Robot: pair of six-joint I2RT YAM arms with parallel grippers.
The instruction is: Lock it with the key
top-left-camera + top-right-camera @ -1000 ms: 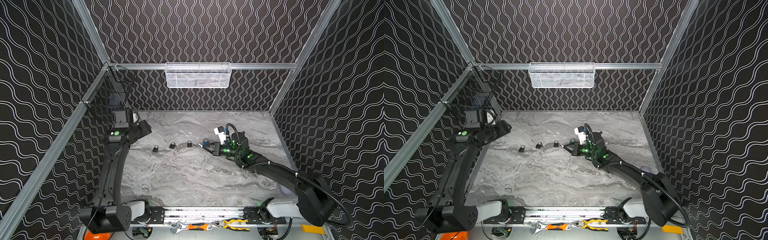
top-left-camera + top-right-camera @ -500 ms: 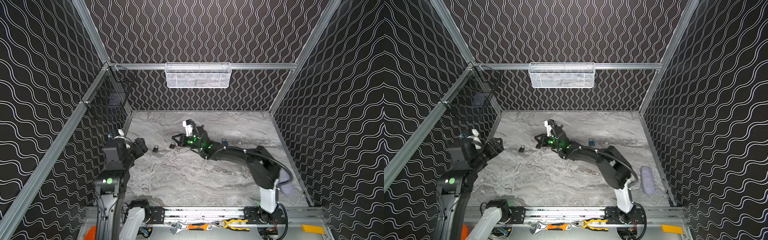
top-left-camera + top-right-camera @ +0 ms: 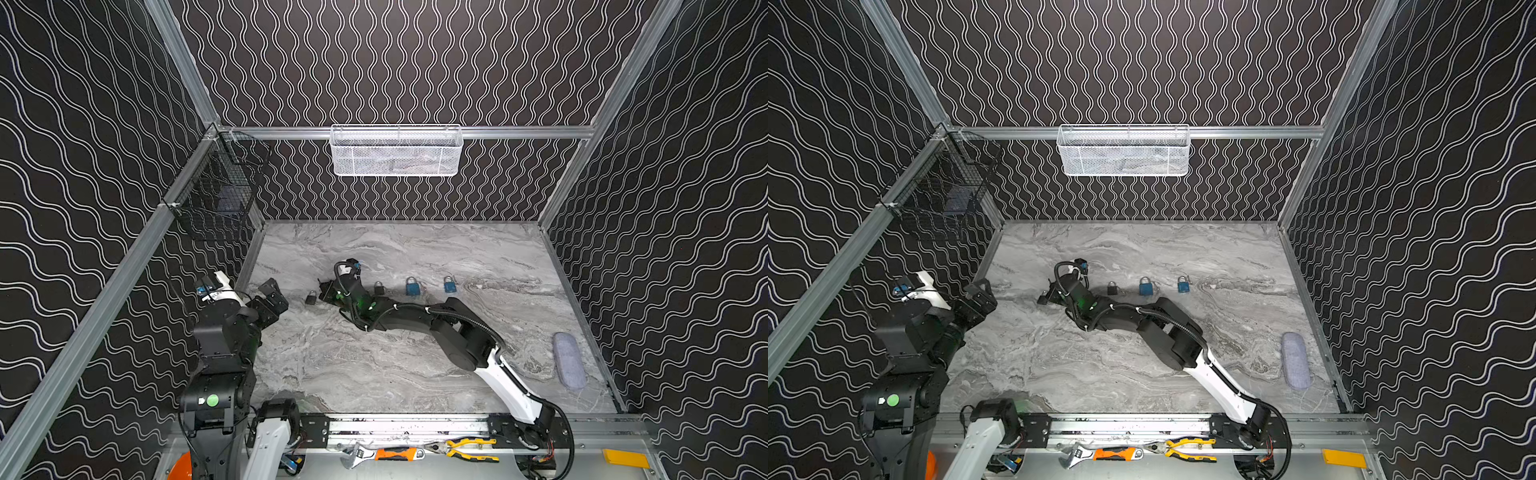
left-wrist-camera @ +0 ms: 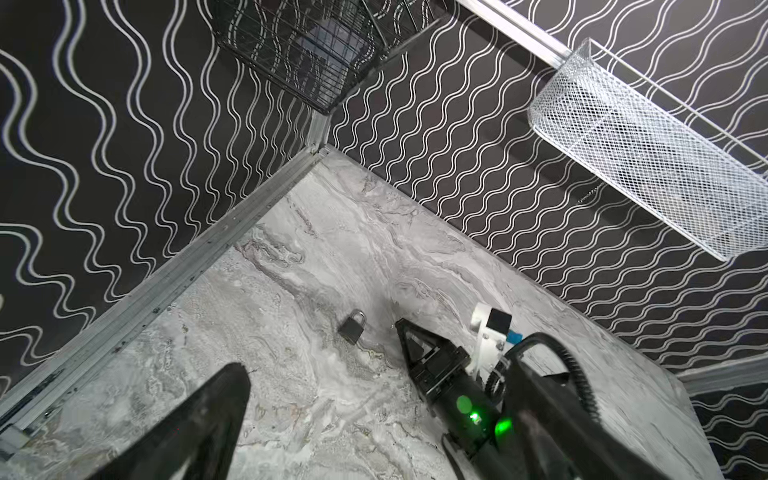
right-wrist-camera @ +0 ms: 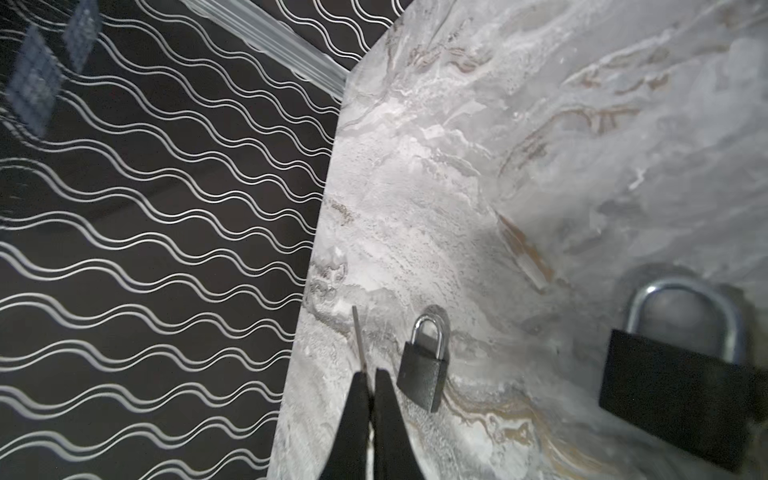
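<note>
So the right gripper (image 5: 371,376) was pinched tight on the key (image 5: 358,338), with the thin blade poking out past the fingertips, low over the marble tabletop (image 5: 540,145). A small black padlock (image 5: 424,374) lay flat just beside the tips, not touching the key, and its shackle looked seated. A second black padlock (image 5: 673,395) lay closer to the wrist camera. In a top view a blue padlock (image 3: 412,286) and a second blue padlock (image 3: 449,285) sat further right along the same row. The left gripper (image 3: 274,296) hung near the left wall, jaws spread wide, holding nothing.
</note>
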